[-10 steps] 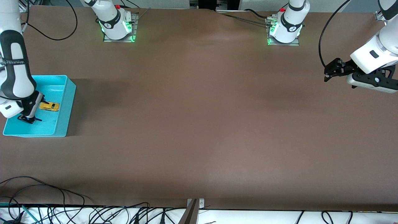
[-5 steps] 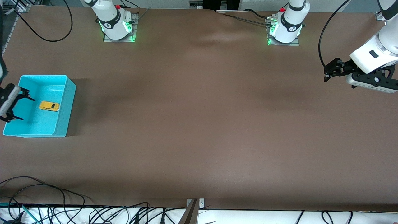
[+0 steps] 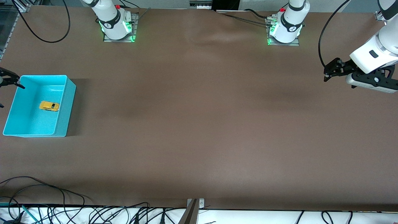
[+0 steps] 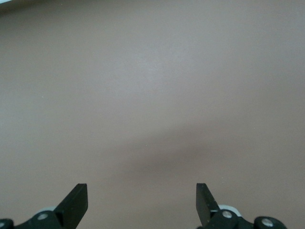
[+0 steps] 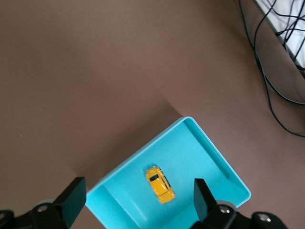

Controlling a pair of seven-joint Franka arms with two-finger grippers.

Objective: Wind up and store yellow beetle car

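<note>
1. You see the yellow beetle car (image 3: 49, 106) lying on the floor of the turquoise bin (image 3: 63, 107), on its wheels and touched by no gripper. The right wrist view shows it (image 5: 160, 184) close beside one long wall of the bin, about midway along it.
2. The bin sits on the brown table (image 3: 199, 124) at the right arm's end, with nothing else inside it that you can make out.
3. Your right gripper (image 3: 4, 90) is up in the air at the very edge of the front view, over the bin's outer rim and the table beside it. Only one dark fingertip (image 3: 12, 79) shows fully there. In its own wrist view its two fingers (image 5: 74, 198) stand wide apart with nothing between them, looking down on the bin and the car.
4. Your left gripper (image 3: 330, 71) hangs over bare table at the left arm's end, well apart from the bin. Its fingers (image 4: 76, 200) are spread wide and grip nothing; its wrist view shows only plain brown tabletop under them.
5. Loose black cables (image 3: 46, 189) lie along the table's edge nearest the front camera, and more cables (image 5: 271, 57) show in the right wrist view near the bin.
</note>
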